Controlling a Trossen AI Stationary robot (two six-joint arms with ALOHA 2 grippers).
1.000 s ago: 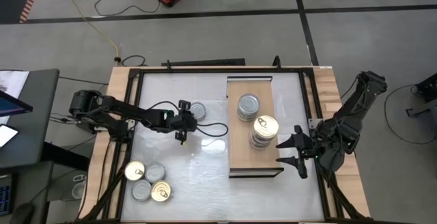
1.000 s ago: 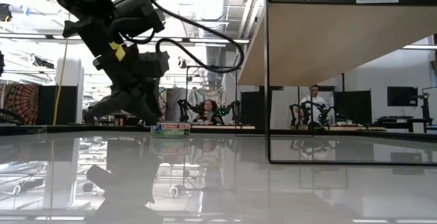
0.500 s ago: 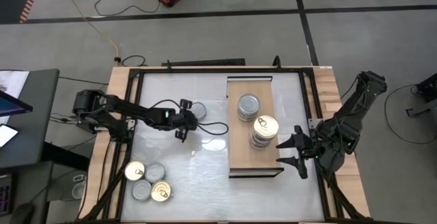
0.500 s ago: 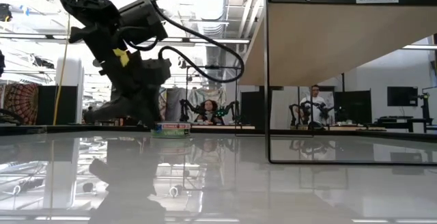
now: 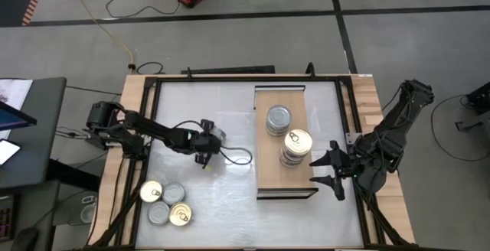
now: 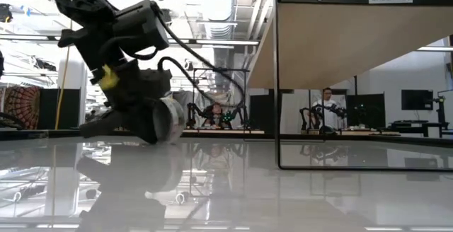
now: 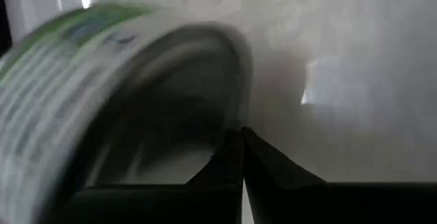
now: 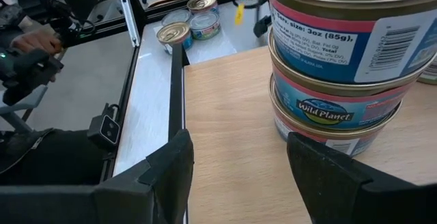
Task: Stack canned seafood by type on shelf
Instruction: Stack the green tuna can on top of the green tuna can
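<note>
Open tabletop (image 5: pixel 237 178) lies between the shelf (image 5: pixel 269 176) and the cluster of tins (image 5: pixel 164 203) at the near left corner. A trailing cable (image 5: pixel 236 158) crosses that gap. On the shelf, two stacks (image 5: pixel 295 148) stand close together (little passage between them); its near end is bare, with the right gripper (image 5: pixel 332 170) beside it.

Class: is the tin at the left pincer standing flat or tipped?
Tipped. In the low view the tin leans on edge, its silver face turned sideways, beside the left pincer.
</note>
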